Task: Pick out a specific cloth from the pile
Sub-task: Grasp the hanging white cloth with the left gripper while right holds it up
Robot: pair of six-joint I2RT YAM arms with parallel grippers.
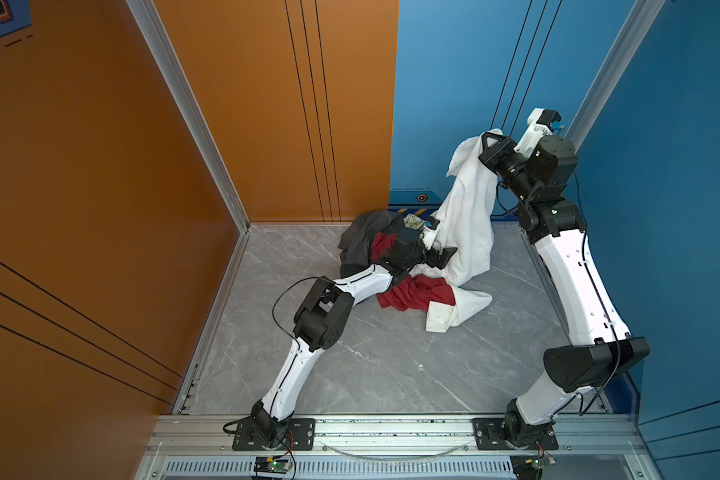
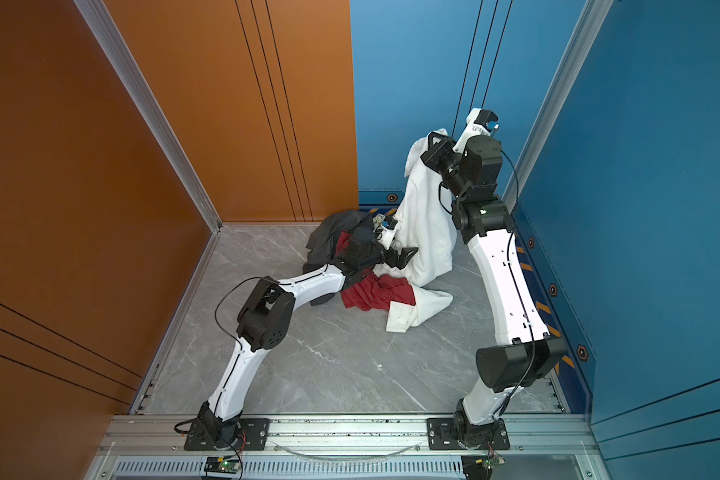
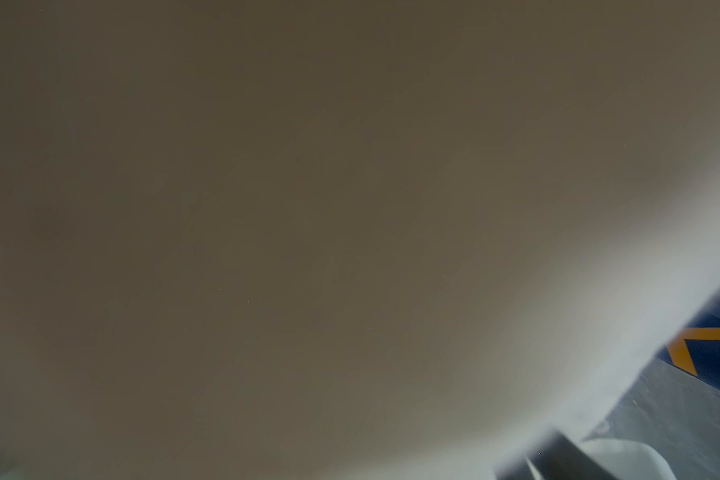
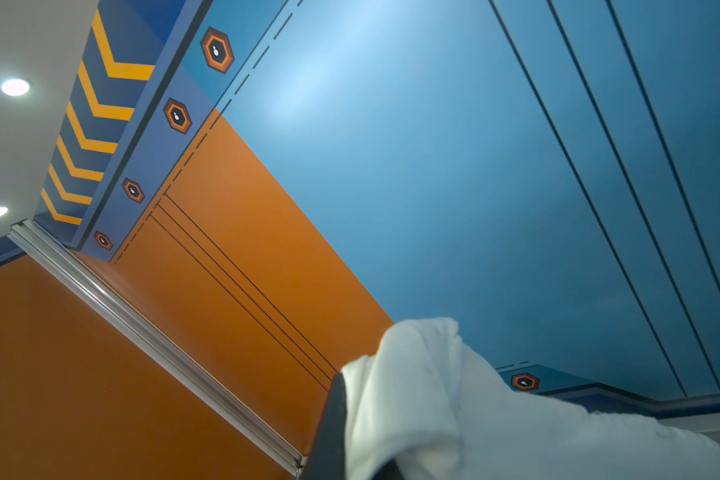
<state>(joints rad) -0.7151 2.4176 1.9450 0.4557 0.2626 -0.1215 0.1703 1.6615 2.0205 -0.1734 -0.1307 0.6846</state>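
The cloth (image 1: 470, 220), large and plain white, hangs in a long drape from my right gripper (image 1: 491, 141), which is shut on its top edge high up near the blue back wall. Its lower end lies crumpled on the floor. The right wrist view shows the cloth (image 4: 454, 415) bunched beside one dark finger (image 4: 331, 432). The pile (image 1: 391, 249) of dark grey, red and lemon-print pieces lies behind and under my left arm. My left gripper (image 1: 446, 255) stands open, pressed against the hanging cloth low down. Blurred white fabric (image 3: 350, 208) fills the left wrist view.
A red cloth (image 1: 416, 293) spreads on the grey marble floor (image 1: 391, 365) beside the white folds. A dark grey piece (image 1: 358, 241) and a lemon-print scrap (image 1: 413, 221) sit at the back. Orange and blue walls enclose the cell; an aluminium rail (image 1: 391, 432) runs along the front.
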